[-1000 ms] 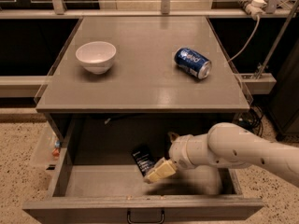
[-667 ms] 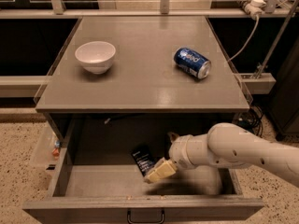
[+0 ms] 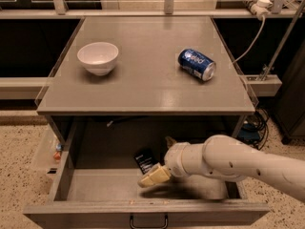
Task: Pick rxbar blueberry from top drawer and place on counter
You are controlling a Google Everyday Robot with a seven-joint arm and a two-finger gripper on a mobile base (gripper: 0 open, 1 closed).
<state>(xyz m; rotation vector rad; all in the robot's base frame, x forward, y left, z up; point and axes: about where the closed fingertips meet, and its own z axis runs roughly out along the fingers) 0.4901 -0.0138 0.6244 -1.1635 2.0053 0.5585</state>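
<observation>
Camera view: looks down on the table point(image 3: 143, 87) and into the top drawer point(image 3: 95, 191), which stands pulled out below the table's front edge.
Change, hand: compared with a second ago, the hand point(image 3: 153, 176) has shifted a little toward the left of the view and is still low inside the drawer. The arm point(image 3: 238, 162) has moved with it by a similarly small amount.
Change, bar: none. The rxbar blueberry point(image 3: 144, 158) lies in the same spot and at the same angle as before.
Bar location: on the drawer floor, near the middle of its width and around the middle of its depth, well apart from both side walls.
Hand location: inside the drawer, just in front of the bar and slightly to its right as seen, right beside the bar's near corner. Contact cannot be confirmed.
Hand state: fully open. No grasp on the bar is evident.
Table contents: a white bowl point(image 3: 97, 57) at the left and a blue soda can point(image 3: 197, 64) lying on its side at the right. Neither has moved.
Meaning for task: judged to be a fine alignment step ahead of the grasp. The pick is not yet made, and the lift and the placement on the table remain.
Next-move requirement: the hand probably needs to settle squarely over the bar, because a thin wrapper lying flat offers little to grip.
Risk: a glancing contact could push the bar toward the rear wall instead of capturing it.
</observation>
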